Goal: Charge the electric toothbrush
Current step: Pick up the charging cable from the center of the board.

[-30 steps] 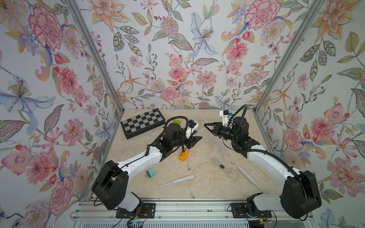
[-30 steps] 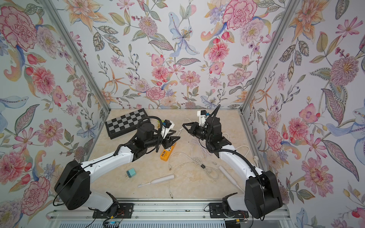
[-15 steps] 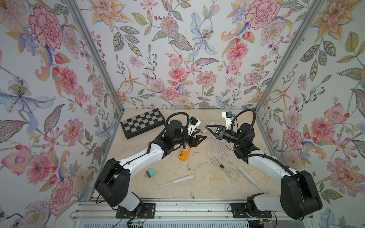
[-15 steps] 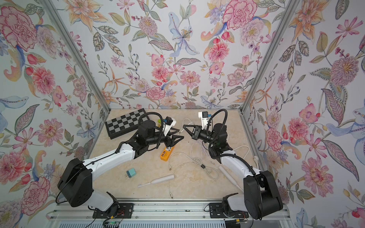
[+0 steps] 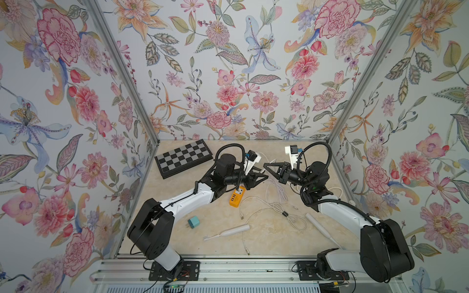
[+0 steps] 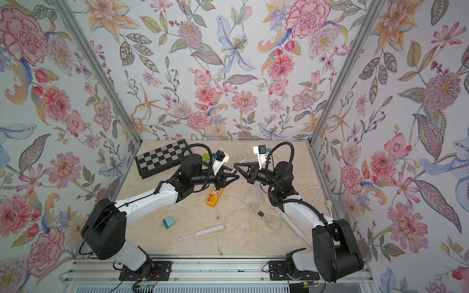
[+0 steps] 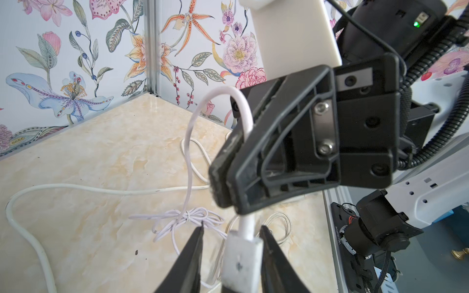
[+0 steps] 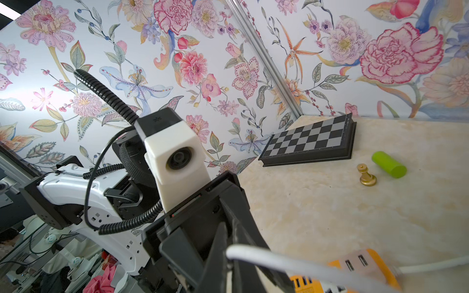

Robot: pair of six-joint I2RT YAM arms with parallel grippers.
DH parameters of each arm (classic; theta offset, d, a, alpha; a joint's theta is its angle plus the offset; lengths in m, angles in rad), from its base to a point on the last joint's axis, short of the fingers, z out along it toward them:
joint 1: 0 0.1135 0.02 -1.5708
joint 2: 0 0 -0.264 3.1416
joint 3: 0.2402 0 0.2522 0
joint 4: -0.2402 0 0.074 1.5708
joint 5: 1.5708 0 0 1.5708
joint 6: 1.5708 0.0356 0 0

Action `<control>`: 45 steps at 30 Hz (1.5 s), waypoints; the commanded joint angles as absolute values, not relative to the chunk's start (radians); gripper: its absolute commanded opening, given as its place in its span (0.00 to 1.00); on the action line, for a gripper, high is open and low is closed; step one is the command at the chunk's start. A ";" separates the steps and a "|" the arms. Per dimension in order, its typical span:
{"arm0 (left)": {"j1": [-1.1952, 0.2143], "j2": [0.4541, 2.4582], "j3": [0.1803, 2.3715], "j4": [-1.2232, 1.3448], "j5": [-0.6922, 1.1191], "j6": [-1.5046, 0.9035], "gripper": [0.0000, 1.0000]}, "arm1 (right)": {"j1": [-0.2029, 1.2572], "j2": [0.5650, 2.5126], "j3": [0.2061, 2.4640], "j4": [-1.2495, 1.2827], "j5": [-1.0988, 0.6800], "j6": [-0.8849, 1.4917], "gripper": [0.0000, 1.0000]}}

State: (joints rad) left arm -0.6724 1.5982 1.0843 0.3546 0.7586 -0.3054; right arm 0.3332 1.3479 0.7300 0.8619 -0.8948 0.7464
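**Toothbrush waits on the table while the plug sits between two grippers**

Your electric toothbrush (image 5: 225, 232) lies flat on the marble table (image 5: 193, 243), lower middle of a top view, untouched and well apart from both arms. It looks light, stiff and smooth, so it may roll or slip. Take it across the thick handle, not the thin neck.

The white charging cable (image 7: 189, 157) is soft and springy. Its USB plug (image 7: 242, 258), bottom centre of the left wrist view, is the rigid part worth holding.

Your right gripper (image 7: 219, 177) is clamped on the cable just behind that plug. Your left gripper (image 7: 232, 229) straddles the plug with jaws parted. A gap shows on one side, so it has no firm hold.

The orange charging hub (image 5: 237, 197) lies at mid-frame, just below both grippers.
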 commanded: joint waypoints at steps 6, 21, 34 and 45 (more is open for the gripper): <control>-0.665 1.522 1.057 0.406 0.780 -0.305 0.34 | 0.321 1.322 0.706 0.928 -0.922 0.717 0.00; -0.665 1.555 1.116 0.281 0.741 -0.255 0.25 | 0.320 1.316 0.704 0.946 -0.923 0.713 0.00; -0.661 1.537 1.120 0.260 0.681 -0.227 0.12 | 0.323 1.310 0.710 0.905 -0.937 0.672 0.00; -0.678 1.501 1.117 0.225 0.388 -0.072 0.00 | 0.363 1.263 0.810 0.588 -0.841 0.555 0.07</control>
